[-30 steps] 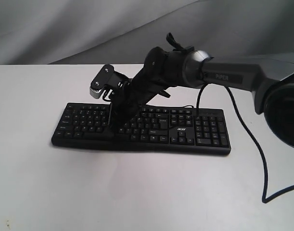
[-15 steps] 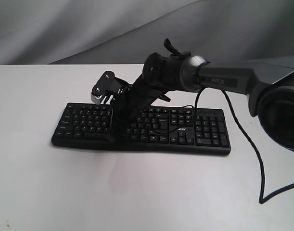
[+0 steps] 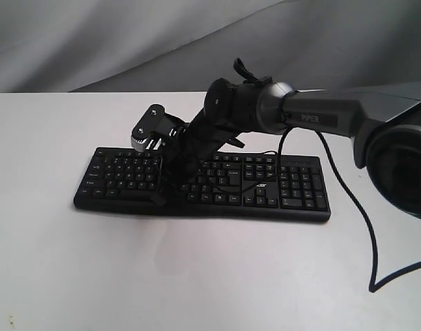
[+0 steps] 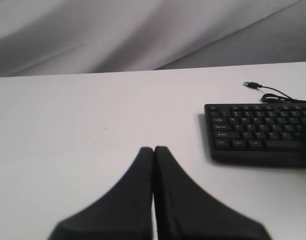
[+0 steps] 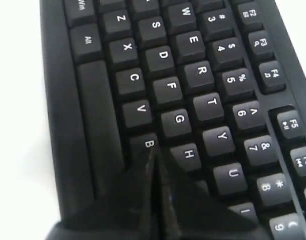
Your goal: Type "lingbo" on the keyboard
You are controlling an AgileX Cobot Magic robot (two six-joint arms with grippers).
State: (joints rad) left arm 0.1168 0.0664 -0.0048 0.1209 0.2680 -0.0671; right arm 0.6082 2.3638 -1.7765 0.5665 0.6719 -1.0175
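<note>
White tabletop (image 3: pixel 52 262), grey cloth backdrop (image 3: pixel 93 41). In its wrist view the left gripper (image 4: pixel 154 151), fingers pressed together, hangs over bare table left of the keyboard (image 3: pixel 114 176), which lies across mid-frame in the exterior view. The right gripper (image 5: pixel 151 157), tips together, sits at the N key (image 5: pixel 148 143): judged the third letter. The next move calls for lifting and shifting left to G, on the middle letter row. Legible: "acer" logo (image 3: pixel 260 185); "PIPER" on the right arm (image 3: pixel 310 118).

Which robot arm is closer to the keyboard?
Right. The right tool is shut, its tip right at the N key of the keyboard. The left tool, also shut, is over bare table, off beyond the keyboard's end.
</note>
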